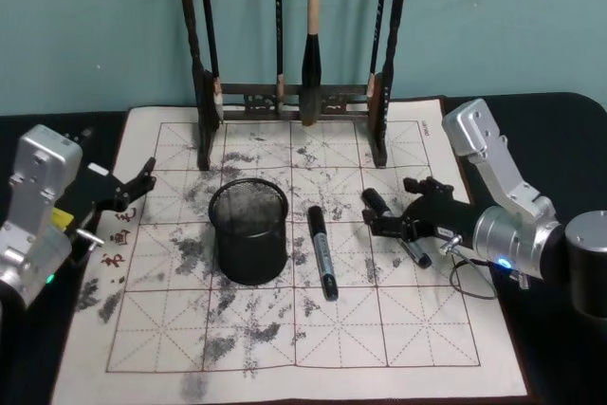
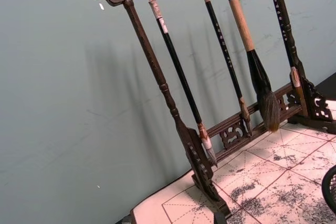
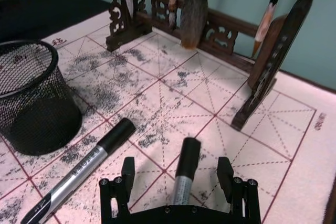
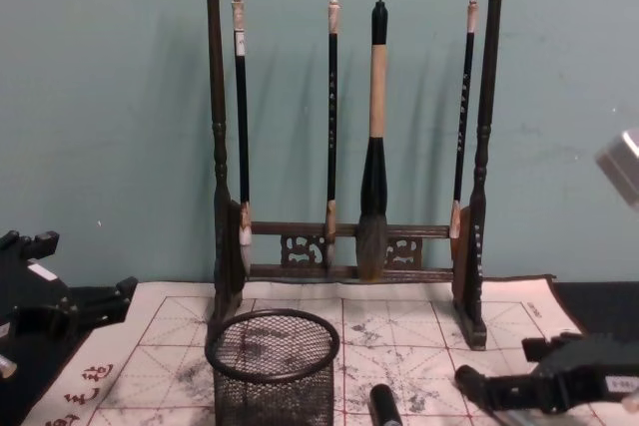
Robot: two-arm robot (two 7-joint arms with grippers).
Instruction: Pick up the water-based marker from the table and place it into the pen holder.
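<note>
Right gripper (image 3: 176, 169) spread around marker (image 3: 187, 156), gaps both sides.

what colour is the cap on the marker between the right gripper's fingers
Black cap on a grey barrel, clearest in the right wrist view.

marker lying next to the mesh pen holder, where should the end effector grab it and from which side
Probably mid-barrel of the marker, from above with the right end effector, fingers across its width: it lies flat, and the pen holder crowds its left.
</note>
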